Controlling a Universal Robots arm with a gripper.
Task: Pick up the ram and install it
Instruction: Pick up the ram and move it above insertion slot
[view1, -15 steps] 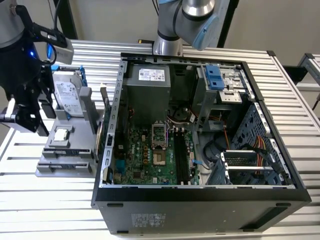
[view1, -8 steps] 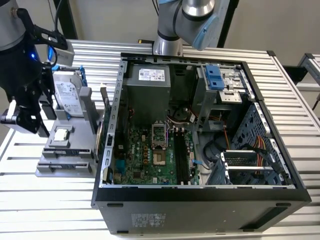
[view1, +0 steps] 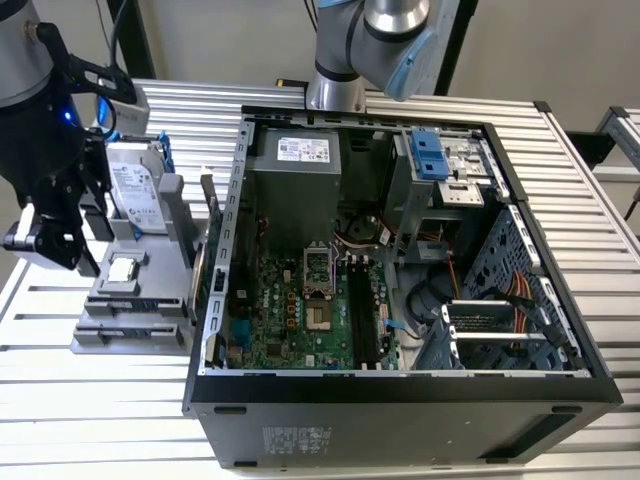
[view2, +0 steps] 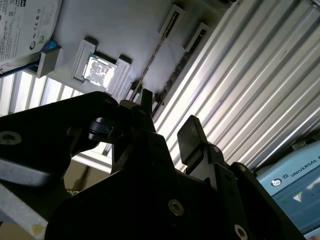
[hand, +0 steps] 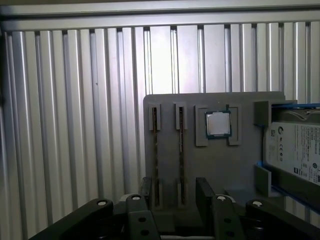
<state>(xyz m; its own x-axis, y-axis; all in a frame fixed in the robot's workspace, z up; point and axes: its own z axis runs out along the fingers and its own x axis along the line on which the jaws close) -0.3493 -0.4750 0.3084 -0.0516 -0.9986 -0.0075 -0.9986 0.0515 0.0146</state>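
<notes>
you have the ribbed aluminium table (view1: 90, 420) under everything, and on it the big black open computer case (view1: 400, 425) with its green motherboard (view1: 300, 310) facing up. the grey robot arm with blue caps (view1: 385, 30) stands at the far side of the case in the exterior view. at the exterior view's left of the case lies a flat grey plastic fixture (hand: 215, 170) for parts. on it rests a silver hard drive with a white label (hand: 295, 150). the black two-finger gripper (hand: 175, 185) hangs over the slotted end of this fixture. its fingers (view2: 192, 132) are spread wide and have hold of nothing. in the first wrist view both slots appear between the two fingers. the ram (hand: 181, 150), a long thin dark circuit-board stick, stands on its edge in one narrow slot. a second stick (hand: 155, 150) of the same kind stands in the slot just beside it, parallel. which of the two is nearer to the gripper, i cannot tell. between the slots and the hard drive, a small square silver processor chip (hand: 218, 123) sits in its own pocket.
</notes>
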